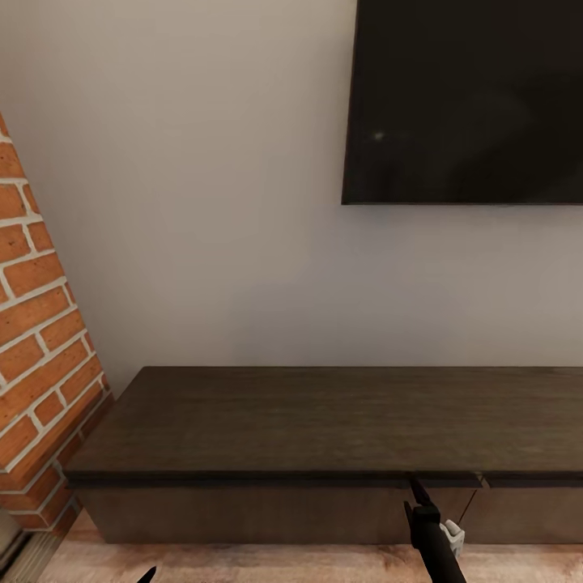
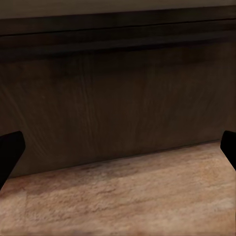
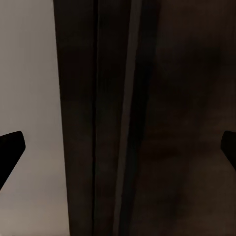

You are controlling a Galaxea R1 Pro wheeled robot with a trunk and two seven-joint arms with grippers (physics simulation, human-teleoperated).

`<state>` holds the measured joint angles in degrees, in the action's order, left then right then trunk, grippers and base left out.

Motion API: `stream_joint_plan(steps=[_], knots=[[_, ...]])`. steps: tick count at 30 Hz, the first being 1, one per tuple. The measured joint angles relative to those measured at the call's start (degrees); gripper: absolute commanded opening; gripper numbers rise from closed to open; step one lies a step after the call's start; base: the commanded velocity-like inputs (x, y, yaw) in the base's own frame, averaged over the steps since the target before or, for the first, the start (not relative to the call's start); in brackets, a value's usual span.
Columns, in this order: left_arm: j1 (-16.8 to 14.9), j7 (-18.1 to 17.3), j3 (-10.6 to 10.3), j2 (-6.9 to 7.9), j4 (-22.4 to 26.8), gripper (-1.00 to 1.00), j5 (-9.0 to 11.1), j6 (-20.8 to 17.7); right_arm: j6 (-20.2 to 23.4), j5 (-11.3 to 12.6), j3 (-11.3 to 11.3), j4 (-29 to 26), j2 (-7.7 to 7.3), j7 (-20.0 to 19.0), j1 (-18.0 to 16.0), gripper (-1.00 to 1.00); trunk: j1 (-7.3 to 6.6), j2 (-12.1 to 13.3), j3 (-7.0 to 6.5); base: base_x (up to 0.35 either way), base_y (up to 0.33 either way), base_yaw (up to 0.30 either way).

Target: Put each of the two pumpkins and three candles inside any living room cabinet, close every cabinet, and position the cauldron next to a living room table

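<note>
Facing the cabinet, the long dark-brown low unit running along the far wall, its top bare, with a brick fireplace at the left and a dark wall-mounted screen above at the right. Likely working the cabinet step: either opening a drawer to take the pumpkins and candles or pushing one shut, hard to say which from here. A narrow gap visible on the front edge just right of centre, beside the right gripper, hinting at a drawer front not quite flush. Next move, judged from that: hooking or pressing that front with the right fingertips, needing a careful line-up on a handle-less flat panel where a slip off the edge seems the main risk. Right arm reaching up from the near right, forearm slanted, right gripper at the underside of the cabinet's top lip, apparently touching or just short of it. In the right wrist view, fingers spread wide at either edge, nothing between them but the cabinet's edge lines. Left gripper held low at the near left, also spread and empty, aimed at the cabinet's lower front and the wood floor.
</note>
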<state>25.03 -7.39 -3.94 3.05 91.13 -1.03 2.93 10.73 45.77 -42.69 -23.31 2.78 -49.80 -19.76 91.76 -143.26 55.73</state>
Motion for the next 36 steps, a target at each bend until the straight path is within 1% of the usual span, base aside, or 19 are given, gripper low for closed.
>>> stream_joint_plan(steps=[3, 6, 36], knots=[[0.01, 0.00, -0.01, 0.00, 0.00, 1.00, 0.00, -0.01, 0.00, -0.01, 0.00, -0.01, 0.00, 0.00, -0.01, 1.00, 0.00, 0.00, 0.00, 0.000, 0.000, 0.000], [-0.01, 0.00, 0.00, 0.00, 0.00, 1.00, 0.00, -0.01, 0.00, -0.03, 0.01, 0.02, 0.00, 0.00, 0.00, 1.00, 0.08, -0.04, 0.66, 0.000, 0.000, 0.000], [0.01, 0.00, -0.02, 0.00, 0.00, 1.00, 0.00, 0.06, 0.01, -0.06, 0.05, 0.05, 0.00, 0.00, 0.01, 1.00, 0.08, -0.04, 0.67, 0.020, 0.000, 0.000]])
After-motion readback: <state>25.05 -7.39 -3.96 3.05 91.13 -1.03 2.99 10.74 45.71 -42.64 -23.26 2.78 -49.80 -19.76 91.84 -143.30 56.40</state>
